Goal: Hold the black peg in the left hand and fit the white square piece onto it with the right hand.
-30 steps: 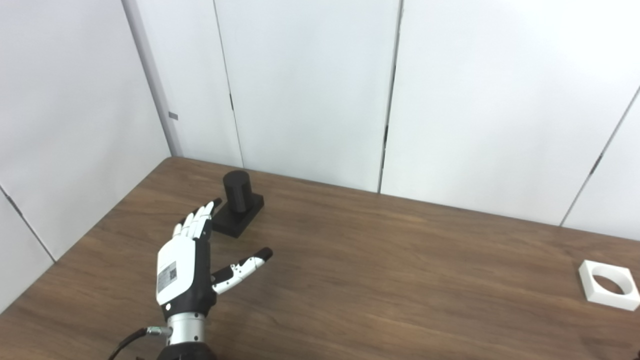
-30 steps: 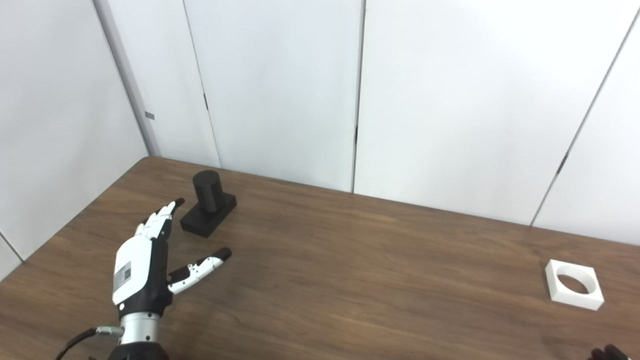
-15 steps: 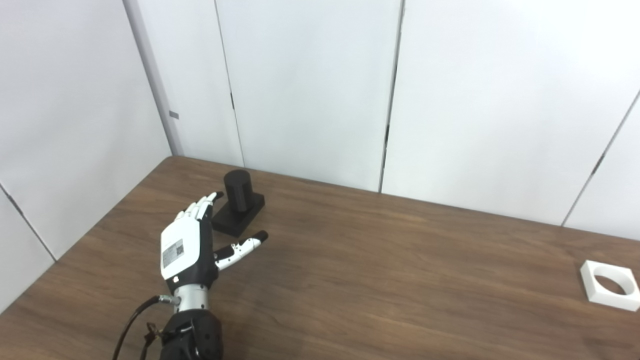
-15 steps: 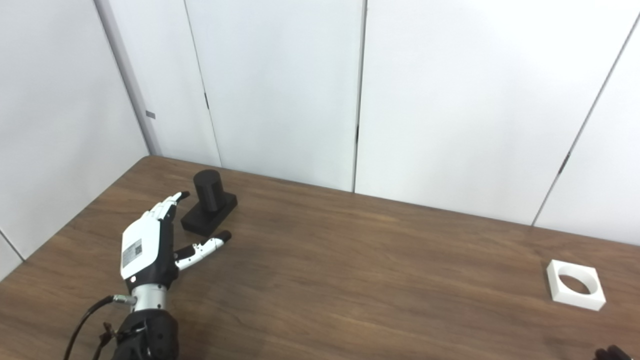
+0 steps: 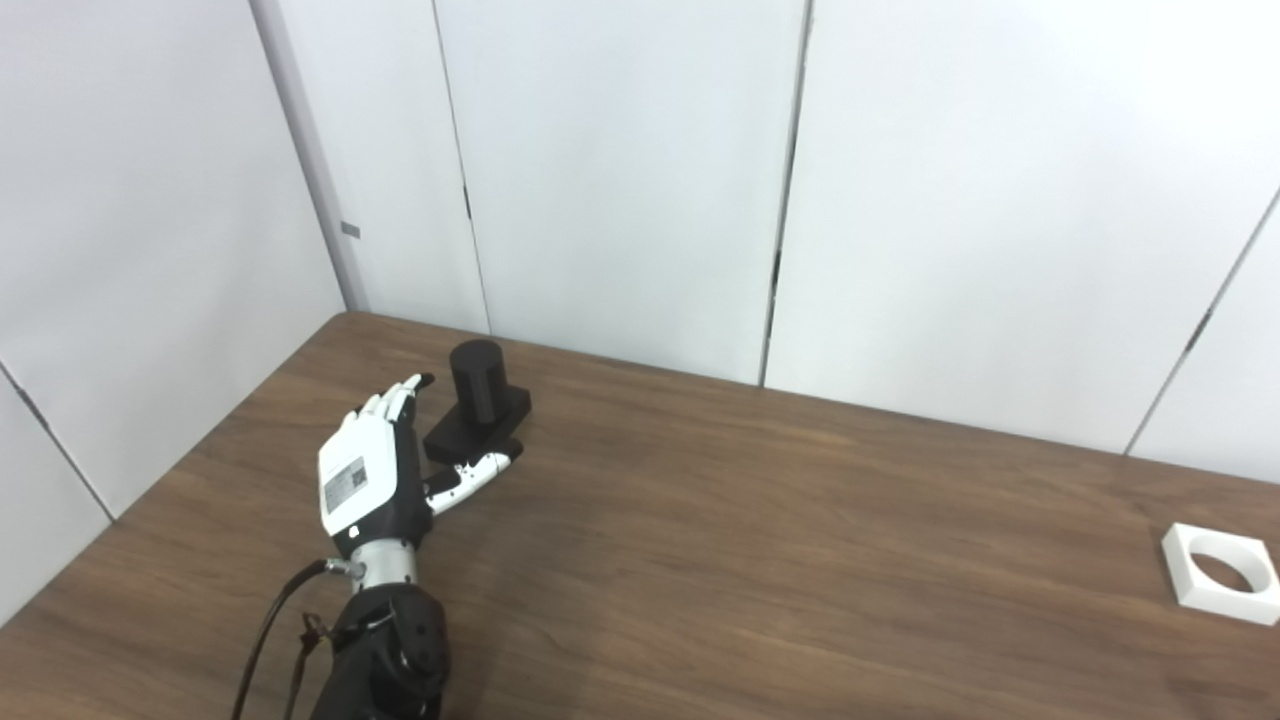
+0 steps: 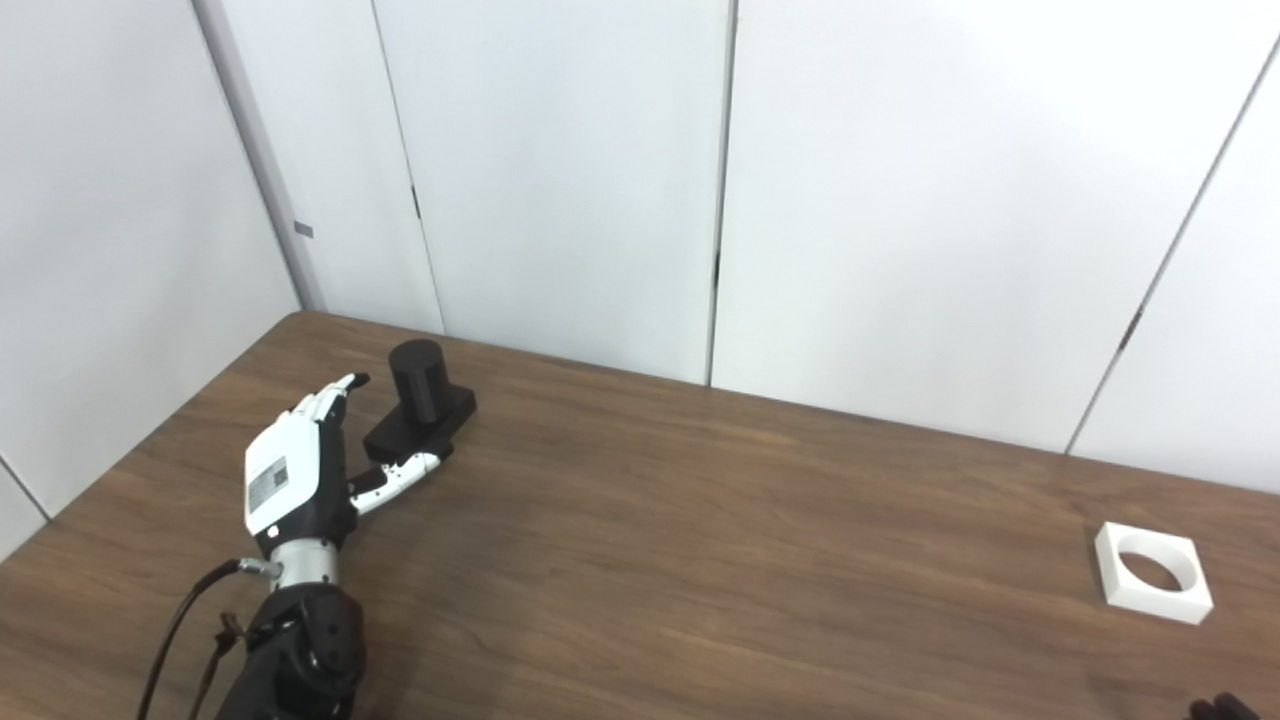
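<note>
The robot's left hand, white-backed with black palm and dark fingertips, is held over the brown wood-grain surface near its far left corner, with the fingers stretched forward and close together and the thumb splayed out to the right, holding nothing. The black cylindrical peg on its flat black oblong base stands upright on the surface just beyond the hand, in the gap between fingers and thumb; the fingers run along the left side of the base and the thumb tip lies at the near right edge of the base, though whether either touches it cannot be told from these views. The peg itself rises free above the base with nothing wrapped around it. A dark cable loops beside the black forearm behind the silver wrist. The white square piece with a round hole through it lies flat on the surface well apart, near the right edge. Of the right hand only a dark sliver shows at the bottom right corner of the right eye view, too little to tell how its fingers are set. White wall panels stand behind the surface.
</note>
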`<state>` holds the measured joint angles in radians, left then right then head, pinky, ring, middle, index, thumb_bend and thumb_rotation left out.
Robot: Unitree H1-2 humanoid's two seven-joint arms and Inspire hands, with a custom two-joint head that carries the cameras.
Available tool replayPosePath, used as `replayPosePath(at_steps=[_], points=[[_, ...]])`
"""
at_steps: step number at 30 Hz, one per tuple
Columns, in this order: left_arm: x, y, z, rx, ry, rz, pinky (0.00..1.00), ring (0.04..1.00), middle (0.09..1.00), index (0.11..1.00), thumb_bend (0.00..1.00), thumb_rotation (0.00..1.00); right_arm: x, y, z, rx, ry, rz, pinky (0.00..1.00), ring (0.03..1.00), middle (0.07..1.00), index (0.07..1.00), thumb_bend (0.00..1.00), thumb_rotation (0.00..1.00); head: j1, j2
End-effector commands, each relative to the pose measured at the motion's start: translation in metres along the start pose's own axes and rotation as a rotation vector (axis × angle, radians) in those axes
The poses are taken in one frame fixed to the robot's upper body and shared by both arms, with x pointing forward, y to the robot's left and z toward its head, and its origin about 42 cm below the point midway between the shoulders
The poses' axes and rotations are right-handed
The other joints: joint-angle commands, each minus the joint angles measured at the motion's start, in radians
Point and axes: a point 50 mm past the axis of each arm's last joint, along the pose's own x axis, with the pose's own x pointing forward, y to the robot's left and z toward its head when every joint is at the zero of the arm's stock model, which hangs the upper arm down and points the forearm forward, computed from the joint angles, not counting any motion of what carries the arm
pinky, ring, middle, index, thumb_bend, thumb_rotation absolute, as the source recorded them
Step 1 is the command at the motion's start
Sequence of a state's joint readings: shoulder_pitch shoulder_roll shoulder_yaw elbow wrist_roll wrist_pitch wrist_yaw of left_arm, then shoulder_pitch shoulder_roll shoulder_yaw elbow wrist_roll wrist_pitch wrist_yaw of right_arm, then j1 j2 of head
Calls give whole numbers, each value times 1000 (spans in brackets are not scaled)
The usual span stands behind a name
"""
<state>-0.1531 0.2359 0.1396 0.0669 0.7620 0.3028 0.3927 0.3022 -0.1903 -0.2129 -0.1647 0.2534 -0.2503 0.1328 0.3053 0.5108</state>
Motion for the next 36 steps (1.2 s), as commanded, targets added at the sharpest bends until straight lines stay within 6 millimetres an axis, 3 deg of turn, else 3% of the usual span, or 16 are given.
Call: replayPosePath(at_steps=[1,15,21,25,30,36], points=[[19,11,12,-4,-27,71,948,909,883,847,952,631,-5,1,-8,5,20,2,825,875,864,865,758,889,0,3],[38,-7,3,148,68,6,924,910,890,837,929,661,-5,-1,-9,0,20,2,829,880,870,874,776,891,2,5],[44,-16,-3,184,80,-17,895,901,884,817,934,626,-7,-1,-8,6,29,-7,801,862,855,857,793,880,-2,9],[50,-21,-6,231,79,-25,907,907,888,815,937,648,-7,0,-7,6,27,-8,785,854,845,852,801,872,-3,10],[59,-25,-6,319,61,-52,994,972,936,830,934,722,-8,0,-6,-3,25,-7,793,855,847,853,804,880,-3,12],[69,-28,0,372,59,-57,1000,1000,968,820,956,728,-7,0,-6,-6,30,-9,818,863,848,852,814,886,-2,12]])
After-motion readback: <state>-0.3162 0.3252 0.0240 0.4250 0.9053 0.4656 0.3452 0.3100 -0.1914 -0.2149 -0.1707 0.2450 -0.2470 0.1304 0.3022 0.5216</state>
